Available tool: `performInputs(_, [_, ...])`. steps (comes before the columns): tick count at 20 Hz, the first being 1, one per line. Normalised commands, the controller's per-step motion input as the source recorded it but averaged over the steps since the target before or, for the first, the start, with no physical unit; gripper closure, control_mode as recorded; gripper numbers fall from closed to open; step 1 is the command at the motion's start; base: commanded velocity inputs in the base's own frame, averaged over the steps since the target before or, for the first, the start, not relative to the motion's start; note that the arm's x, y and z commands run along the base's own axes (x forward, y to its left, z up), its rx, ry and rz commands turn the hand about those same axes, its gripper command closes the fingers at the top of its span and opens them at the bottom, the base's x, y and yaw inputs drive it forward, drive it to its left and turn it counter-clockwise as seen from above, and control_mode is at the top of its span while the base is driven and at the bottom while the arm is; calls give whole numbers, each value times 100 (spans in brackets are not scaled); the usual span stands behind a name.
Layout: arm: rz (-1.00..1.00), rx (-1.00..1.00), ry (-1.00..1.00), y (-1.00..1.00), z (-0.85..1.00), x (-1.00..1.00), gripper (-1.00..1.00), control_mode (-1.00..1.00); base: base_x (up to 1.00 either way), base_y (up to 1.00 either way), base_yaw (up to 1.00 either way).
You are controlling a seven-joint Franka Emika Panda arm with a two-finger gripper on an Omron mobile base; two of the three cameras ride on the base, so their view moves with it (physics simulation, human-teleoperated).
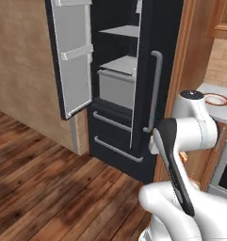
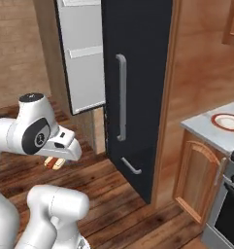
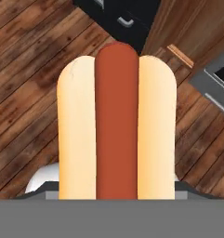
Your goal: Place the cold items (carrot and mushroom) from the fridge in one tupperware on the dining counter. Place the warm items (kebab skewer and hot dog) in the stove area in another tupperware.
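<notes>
So right up close, the hot dog (image 3: 116, 125) is sitting lengthwise in the gripper (image 2: 55, 163), reddish sausage down the middle with pale bun on both sides, and it takes up most of the hand view so you can't really see the finger tips themselves. The jaws look clamped across the bun's width; from the right base view you can just catch the bun end poking out under the white hand, hanging over the wood floor (image 1: 39, 188). The arm is folded up near the base, wrist held roughly level with the lower half of the fridge (image 2: 138, 73). Past that, the fridge stands with its left door (image 1: 75, 56) swung wide open, white bins on the inside of the door, and pale grey shelves plus a grey drawer (image 1: 117, 87) showing inside. The right door is partly open, long grey bar handle (image 2: 121, 97) running down it, with shorter bar handles on the drawers below. Can't make out any carrot or mushroom on those shelves from here, too dim to tell. Off to the right there's a wooden cabinet (image 2: 198, 175) with a grey top, a red-rimmed plate (image 2: 227, 121) resting on it, and the edge of the stove (image 2: 227, 204) just beside it.
</notes>
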Motion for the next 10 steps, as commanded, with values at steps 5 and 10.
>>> performInputs(5, [0, 0, 0, 0, 0, 0, 100, 100, -61, 6, 71])
performInputs(10, [0, 0, 0, 0, 0, 0, 100, 100, -30, 21, 65])
